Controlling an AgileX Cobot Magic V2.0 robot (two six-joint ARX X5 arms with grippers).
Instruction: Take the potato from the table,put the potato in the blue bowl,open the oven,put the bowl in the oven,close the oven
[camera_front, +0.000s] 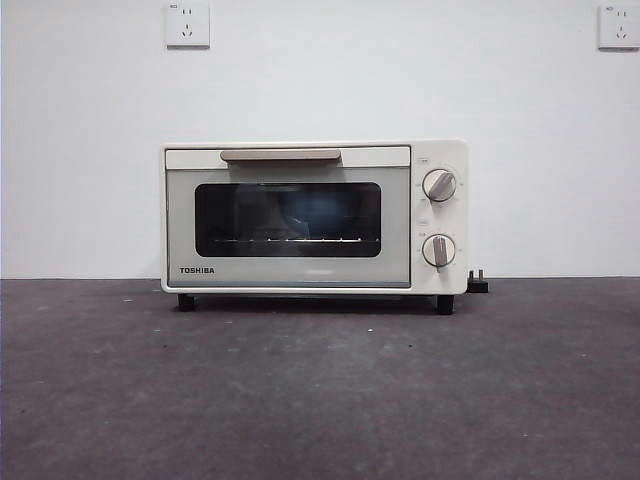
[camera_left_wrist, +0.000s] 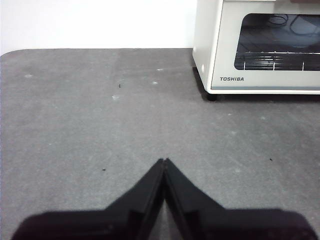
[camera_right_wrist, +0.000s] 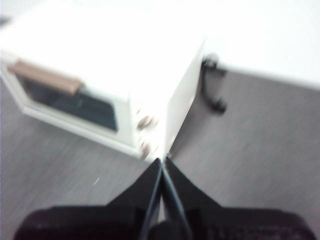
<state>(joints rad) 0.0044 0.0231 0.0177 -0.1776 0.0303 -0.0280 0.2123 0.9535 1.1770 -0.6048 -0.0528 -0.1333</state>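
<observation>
At table 12 o'clock, cream oven with door closed, blue shape dim behind dark glass, contents unclear, left gripper and right gripper both pressed together, holding nothing.

Two white sockets sit high on the white wall; a black plug lies low at the wall's foot

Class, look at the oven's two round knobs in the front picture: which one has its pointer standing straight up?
The lower knob on the oven: its bar stands vertical. On the upper knob, the bar is tilted, slanting toward the upper right.
</observation>
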